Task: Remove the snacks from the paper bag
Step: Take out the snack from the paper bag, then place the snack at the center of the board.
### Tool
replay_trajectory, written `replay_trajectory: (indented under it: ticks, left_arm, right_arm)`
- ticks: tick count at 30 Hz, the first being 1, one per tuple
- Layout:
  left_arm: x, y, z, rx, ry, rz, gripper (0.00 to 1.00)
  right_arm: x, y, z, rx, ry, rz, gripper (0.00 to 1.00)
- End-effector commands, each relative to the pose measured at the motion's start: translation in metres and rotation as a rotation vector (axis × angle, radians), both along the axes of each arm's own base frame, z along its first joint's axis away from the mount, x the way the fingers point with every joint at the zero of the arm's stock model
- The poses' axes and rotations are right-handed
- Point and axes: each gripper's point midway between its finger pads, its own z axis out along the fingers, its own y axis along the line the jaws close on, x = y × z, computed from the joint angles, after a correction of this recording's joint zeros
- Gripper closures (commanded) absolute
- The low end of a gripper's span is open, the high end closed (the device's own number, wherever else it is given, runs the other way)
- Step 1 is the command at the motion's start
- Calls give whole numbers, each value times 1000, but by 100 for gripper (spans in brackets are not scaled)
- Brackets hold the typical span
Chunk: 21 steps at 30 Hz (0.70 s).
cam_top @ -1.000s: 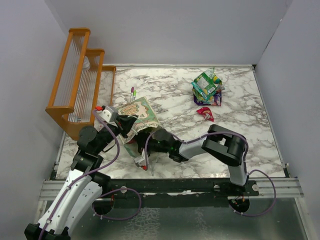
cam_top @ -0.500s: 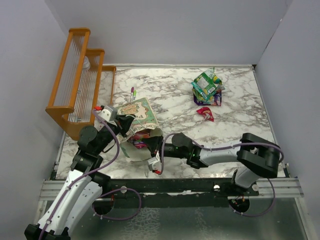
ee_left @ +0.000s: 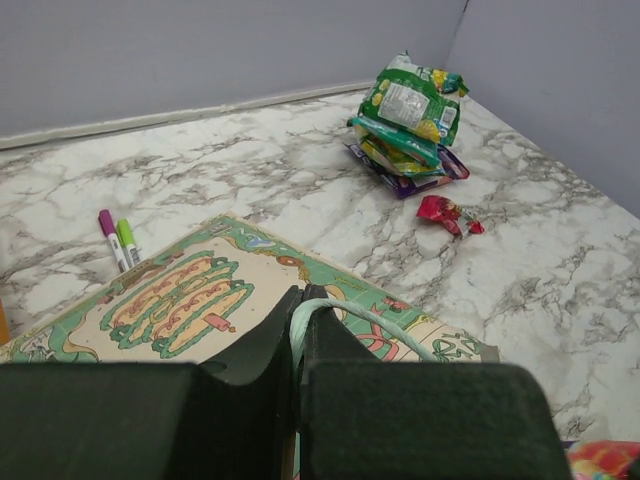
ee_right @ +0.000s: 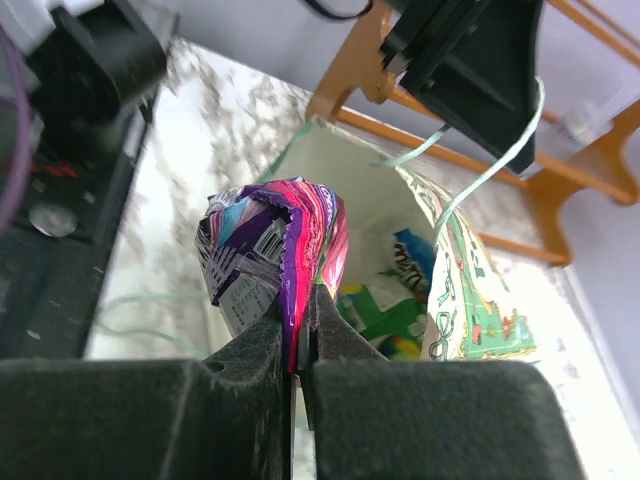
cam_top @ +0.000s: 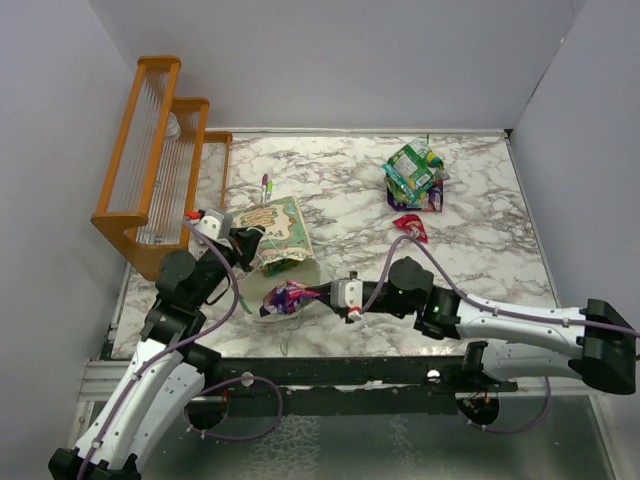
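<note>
One purple-and-pink snack packet (ee_right: 265,245) sits pinched in the right pincer (ee_right: 298,335), just in front of the open mouth of the paper bag (cam_top: 283,225), whose string handle (ee_left: 345,312) the left pincer (ee_left: 300,310) clamps. The pile of snacks (cam_top: 415,172) lies well apart at the counter's (cam_top: 480,260) far right, on the right arm's side. Other packets (ee_right: 385,300) remain inside.

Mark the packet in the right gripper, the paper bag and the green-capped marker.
packet (ee_right: 272,252): right wrist view, crumpled purple-pink face.
paper bag (ee_left: 190,298): left wrist view, printed top face.
green-capped marker (ee_left: 124,233): left wrist view, its cap.
</note>
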Motion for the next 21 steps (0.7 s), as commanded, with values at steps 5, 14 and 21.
replay_trajectory:
  ticks: [5,14,21]
  left_arm:
    - [7,10,12,9,-15,60,100]
    - [10,13,10,14,-3,81,100]
    - [11,10,8,15,6,68,100]
  right_arm:
    - [-19,-29,81,44,388,-68,99]
    - [80,-133,160,428,205,-768,99]
    - [170,-198,175,665,258,-1072,99]
